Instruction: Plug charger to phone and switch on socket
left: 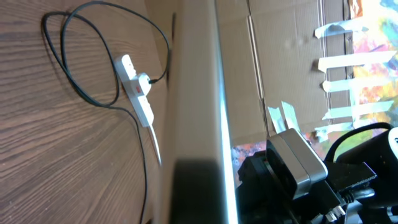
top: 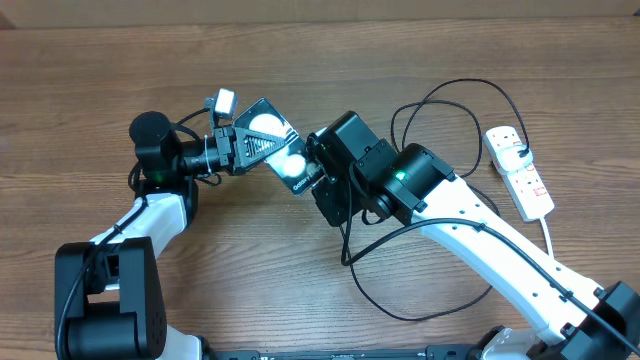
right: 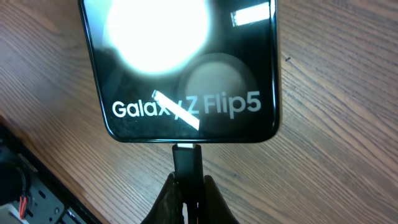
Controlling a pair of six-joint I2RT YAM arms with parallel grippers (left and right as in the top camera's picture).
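Observation:
My left gripper [top: 243, 146] is shut on the phone [top: 272, 139], a glossy black slab held above the table; in the left wrist view the phone [left: 194, 106] shows edge-on. My right gripper [right: 186, 186] is shut on the charger's black connector [right: 186, 160]. The connector's silver tip meets the middle of the bottom edge of the phone [right: 186, 74], which reads "Galaxy Z Flip5". I cannot tell how deep the tip sits. The thin black cable [top: 455, 92] loops to the white socket strip [top: 520, 172], where its white plug [top: 524, 153] is seated.
More of the charger cable [top: 420, 300] lies in a large loop on the wood table under my right arm [top: 480, 225]. The strip [left: 137, 87] and the cable loop [left: 68, 56] also show in the left wrist view. A cardboard wall [left: 273, 56] stands behind.

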